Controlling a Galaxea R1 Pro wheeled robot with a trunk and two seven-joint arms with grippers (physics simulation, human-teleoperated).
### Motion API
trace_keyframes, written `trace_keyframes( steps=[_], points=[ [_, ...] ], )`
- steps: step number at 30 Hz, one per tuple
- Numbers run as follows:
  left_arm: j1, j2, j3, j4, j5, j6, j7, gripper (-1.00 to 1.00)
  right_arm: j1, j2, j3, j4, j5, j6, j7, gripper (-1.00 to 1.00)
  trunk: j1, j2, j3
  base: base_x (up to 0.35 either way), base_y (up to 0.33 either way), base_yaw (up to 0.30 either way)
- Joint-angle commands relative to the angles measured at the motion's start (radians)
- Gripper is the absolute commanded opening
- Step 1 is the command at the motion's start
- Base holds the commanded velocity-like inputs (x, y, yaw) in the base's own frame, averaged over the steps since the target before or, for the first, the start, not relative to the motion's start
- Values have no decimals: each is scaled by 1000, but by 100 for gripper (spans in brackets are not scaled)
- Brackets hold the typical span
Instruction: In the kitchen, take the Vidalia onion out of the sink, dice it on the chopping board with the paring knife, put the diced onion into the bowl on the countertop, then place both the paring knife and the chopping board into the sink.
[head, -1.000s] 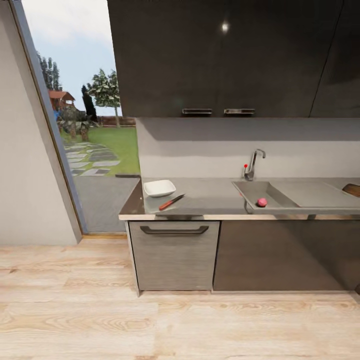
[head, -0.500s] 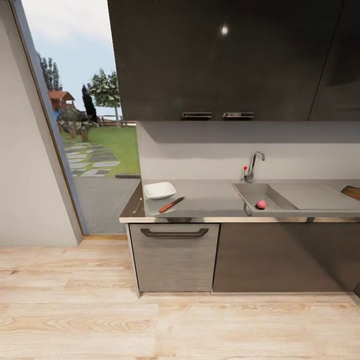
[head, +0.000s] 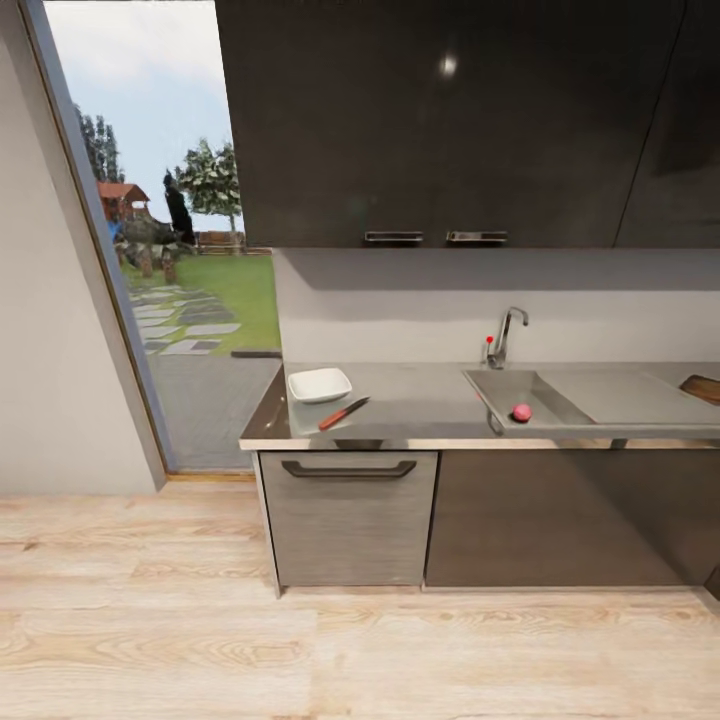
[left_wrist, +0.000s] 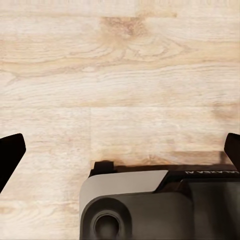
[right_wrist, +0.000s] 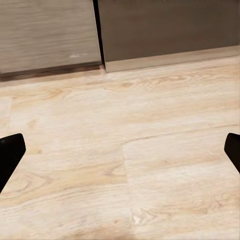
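Both end effectors are hanging wide open, empty, pointing at the floor (right_wrist: 150, 165): left end effector (left_wrist: 120, 145), right end effector (right_wrist: 120, 145). The scene is sitting slightly lower in the view versus a second ago, but the counter looks no closer. Onion (head: 521, 412) is sitting in the sink (head: 505, 385) at right; knife (head: 343, 413) and bowl (head: 319, 384) on the counter (head: 420, 395) at left; board (head: 703, 387) far right.

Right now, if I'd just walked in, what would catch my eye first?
Probably the small pink onion sitting in the steel sink, a vivid spot in the kitchen. Next, the white bowl near the counter's left end, with the red-handled knife lying just beside it toward the front edge. At far left, a tall window opens on a sunny green garden.
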Motion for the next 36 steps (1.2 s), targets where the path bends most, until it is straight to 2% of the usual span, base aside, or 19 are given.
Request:
trace_keyframes(
  steps=[1, 36],
  points=[
    [0, 0, 0, 0, 1, -3, -1, 100, 0, 1, -2, 0, -1, -3, 0, 100, -4, 6, 2, 0, 0, 0],
    [0, 0, 0, -1, 1, -3, 0, 100, 0, 1, -2, -1, -1, -3, 0, 100, -134, 244, 109, 0, 0, -1]
  ],
)
